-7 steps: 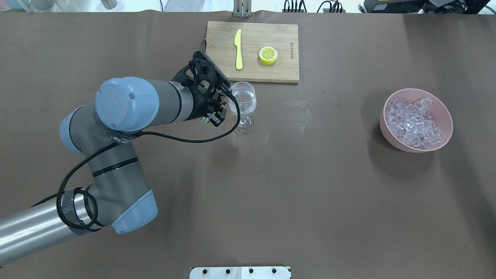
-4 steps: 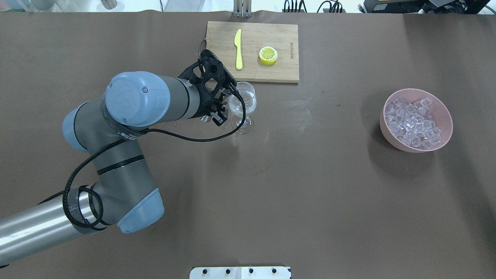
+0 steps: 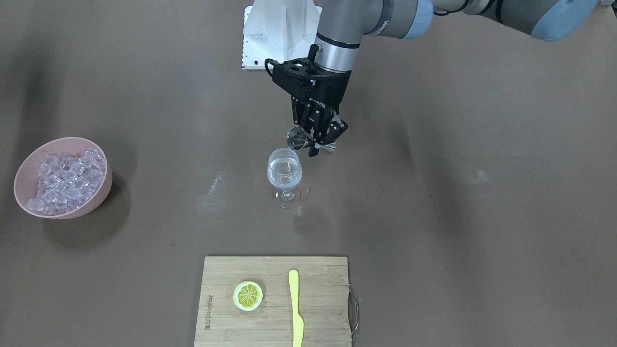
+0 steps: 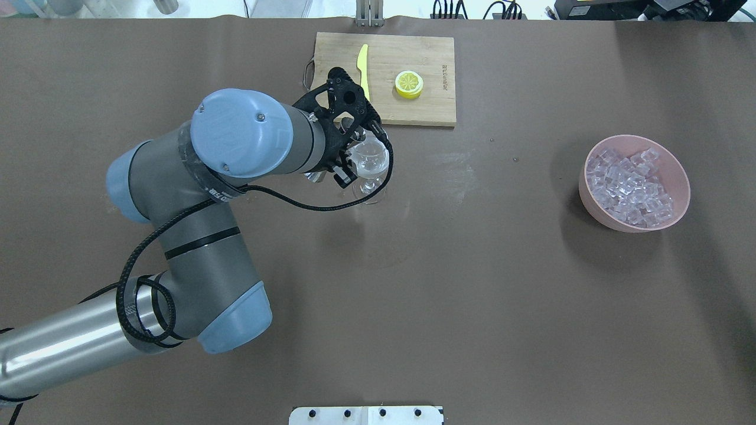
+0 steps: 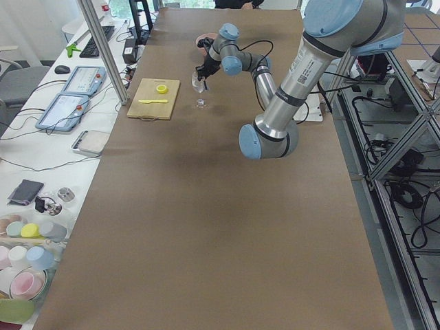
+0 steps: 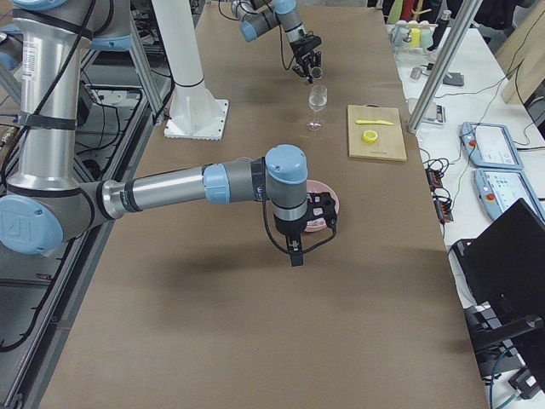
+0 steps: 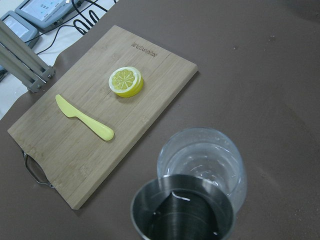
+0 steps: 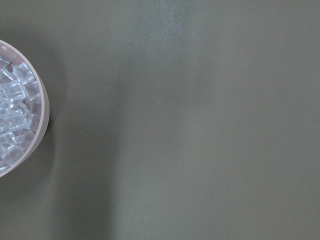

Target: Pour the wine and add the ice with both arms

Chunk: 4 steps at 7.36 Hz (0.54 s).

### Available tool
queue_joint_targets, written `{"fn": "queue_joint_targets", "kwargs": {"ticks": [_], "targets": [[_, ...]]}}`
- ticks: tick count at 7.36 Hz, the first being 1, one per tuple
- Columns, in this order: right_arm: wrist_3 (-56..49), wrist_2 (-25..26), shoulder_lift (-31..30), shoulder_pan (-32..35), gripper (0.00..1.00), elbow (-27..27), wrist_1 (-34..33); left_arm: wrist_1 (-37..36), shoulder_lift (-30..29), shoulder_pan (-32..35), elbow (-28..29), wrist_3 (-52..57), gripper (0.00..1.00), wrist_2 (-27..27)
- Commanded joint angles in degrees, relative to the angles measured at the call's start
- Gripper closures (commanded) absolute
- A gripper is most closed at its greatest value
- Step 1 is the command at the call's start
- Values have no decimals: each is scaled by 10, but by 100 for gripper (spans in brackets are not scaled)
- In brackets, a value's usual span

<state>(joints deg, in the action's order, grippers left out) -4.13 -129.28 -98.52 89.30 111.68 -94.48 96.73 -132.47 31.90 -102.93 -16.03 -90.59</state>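
My left gripper is shut on a small steel measuring cup and holds it tilted, its mouth just over the rim of the wine glass. The glass stands upright mid-table with clear wine filling much of its bowl. In the left wrist view the cup overlaps the glass's near rim. The ice fills a pink bowl at the right. My right gripper shows only in the exterior right view, beside the bowl; I cannot tell if it is open or shut.
A wooden cutting board lies beyond the glass with a yellow knife and a lemon half on it. The white pedestal stands at the robot's side. The right wrist view shows the bowl's rim and brown table.
My left gripper has turned a little, keeping the steel cup by the rim of the glass. The glass and bowl have not moved.
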Motion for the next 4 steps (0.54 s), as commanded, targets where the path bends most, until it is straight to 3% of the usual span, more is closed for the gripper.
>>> {"fn": "queue_joint_targets", "kwargs": {"ticks": [1,4], "targets": [[0,0,0,0,0,-1,0,-28,-13,0,5,13,100,2],[0,0,-1,0,0,-1,0,-95,-35,-1,5,35,100,30]]}}
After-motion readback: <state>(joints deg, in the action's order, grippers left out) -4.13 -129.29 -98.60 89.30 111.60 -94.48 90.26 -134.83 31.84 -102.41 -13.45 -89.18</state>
